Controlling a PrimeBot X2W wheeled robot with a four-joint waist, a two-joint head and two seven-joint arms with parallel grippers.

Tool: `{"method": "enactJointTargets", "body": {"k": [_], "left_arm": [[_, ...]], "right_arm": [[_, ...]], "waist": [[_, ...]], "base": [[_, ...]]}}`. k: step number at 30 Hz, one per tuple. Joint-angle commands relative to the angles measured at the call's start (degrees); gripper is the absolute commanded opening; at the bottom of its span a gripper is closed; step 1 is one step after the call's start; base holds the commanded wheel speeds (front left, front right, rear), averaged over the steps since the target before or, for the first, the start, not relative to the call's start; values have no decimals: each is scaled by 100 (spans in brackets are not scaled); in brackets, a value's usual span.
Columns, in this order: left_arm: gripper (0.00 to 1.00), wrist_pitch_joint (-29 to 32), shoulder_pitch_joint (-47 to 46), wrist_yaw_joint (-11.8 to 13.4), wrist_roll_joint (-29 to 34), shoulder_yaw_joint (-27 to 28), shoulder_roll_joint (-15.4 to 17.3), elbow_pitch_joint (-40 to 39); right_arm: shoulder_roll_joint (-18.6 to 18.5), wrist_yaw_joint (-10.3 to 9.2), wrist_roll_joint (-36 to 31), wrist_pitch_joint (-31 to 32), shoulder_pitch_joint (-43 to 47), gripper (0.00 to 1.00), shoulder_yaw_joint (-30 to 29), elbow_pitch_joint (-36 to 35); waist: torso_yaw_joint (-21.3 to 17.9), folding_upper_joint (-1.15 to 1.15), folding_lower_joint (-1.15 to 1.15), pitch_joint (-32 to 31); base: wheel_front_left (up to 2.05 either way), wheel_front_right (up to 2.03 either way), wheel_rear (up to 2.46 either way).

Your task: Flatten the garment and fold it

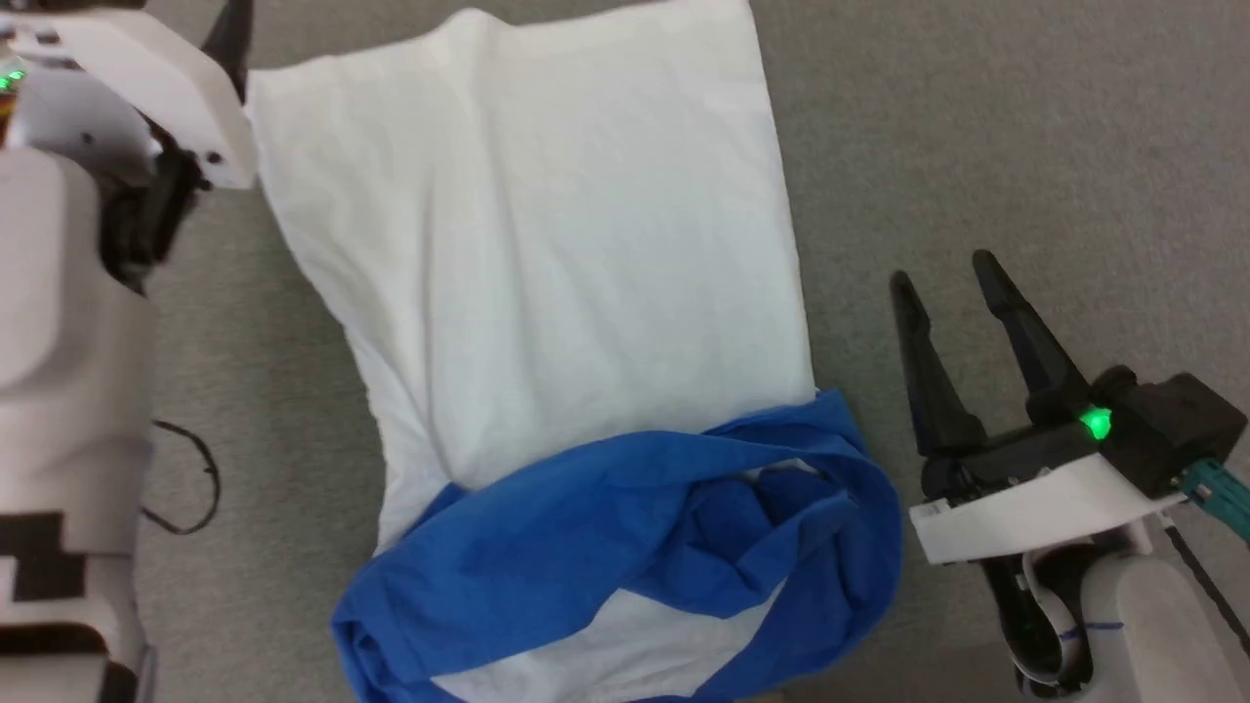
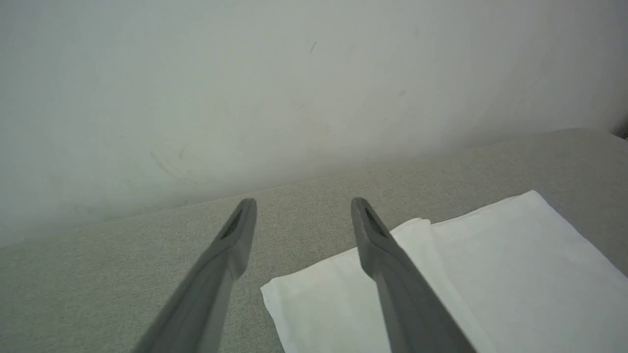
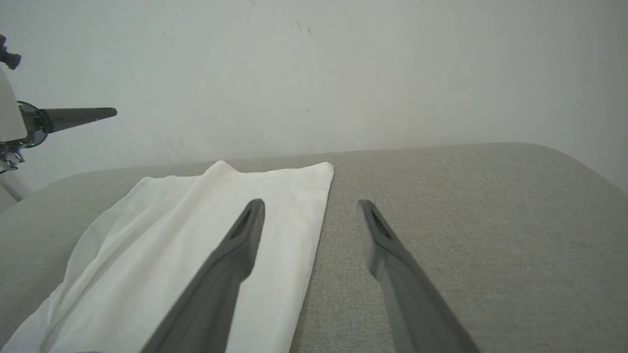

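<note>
The garment lies on the grey cloth surface, its white body spread flat toward the far side. Its blue sleeves are bunched across the near end. The chest lettering is hidden. My right gripper is open, hovering to the right of the shirt's near right edge, holding nothing. In the right wrist view the right gripper points along the garment, whose right edge passes between the fingers. My left gripper is open above the garment's far left corner. In the head view only one of its dark fingertips shows.
A pale wall rises just beyond the far edge of the grey surface. A thin dark cable loops beside my left arm's pale body. Bare grey surface spreads right of the shirt.
</note>
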Motion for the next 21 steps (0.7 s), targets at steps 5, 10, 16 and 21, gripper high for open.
{"method": "enactJointTargets", "body": {"k": [5, 10, 16, 21], "left_arm": [[100, 1268, -642, -155, -210, -338, 428, 998], [100, 2366, -781, -183, -278, -722, 763, 1554], [100, 3563, -735, -101, -131, -1023, 1012, 2021], [18, 4433, -593, 48, -101, -1185, 993, 2105]], "right_arm": [[19, -4, 206, -249, -250, 100, 201, 197], [19, -4, 318, -401, -297, 100, 310, 372], [20, -4, 457, -494, -347, 100, 431, 514], [20, -4, 579, -480, -382, 100, 553, 561]], "waist": [[-718, 0, -2, 760], [-887, 0, -2, 857], [-1002, 0, -2, 870], [-1011, 0, -2, 861]], "base": [[0, 0, 0], [0, 0, 0], [0, 0, 0], [0, 0, 0]]}}
